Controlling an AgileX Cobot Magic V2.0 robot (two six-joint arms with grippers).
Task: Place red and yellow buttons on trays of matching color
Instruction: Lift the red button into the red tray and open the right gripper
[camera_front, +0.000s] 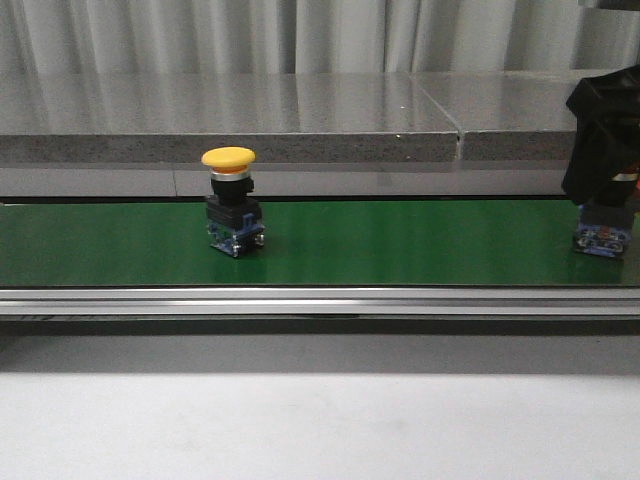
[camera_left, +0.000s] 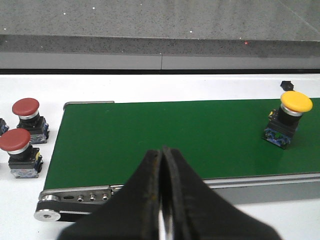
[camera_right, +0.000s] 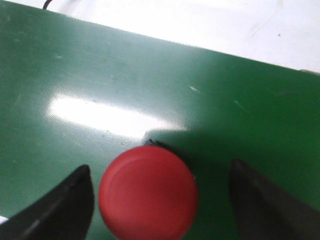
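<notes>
A yellow button on a black and blue base stands upright on the green belt; the left wrist view shows the yellow button too. My right gripper is open, its fingers on either side of a red button standing on the belt, one finger close to the cap and the other well apart. In the front view the right gripper covers that button's cap, and only the base shows. My left gripper is shut on nothing, above the belt's near edge. The trays are out of view.
Two more red buttons stand on the white table beside the belt's end. A metal rail runs along the belt's front edge. A grey ledge lies behind the belt. A small black part lies past the yellow button.
</notes>
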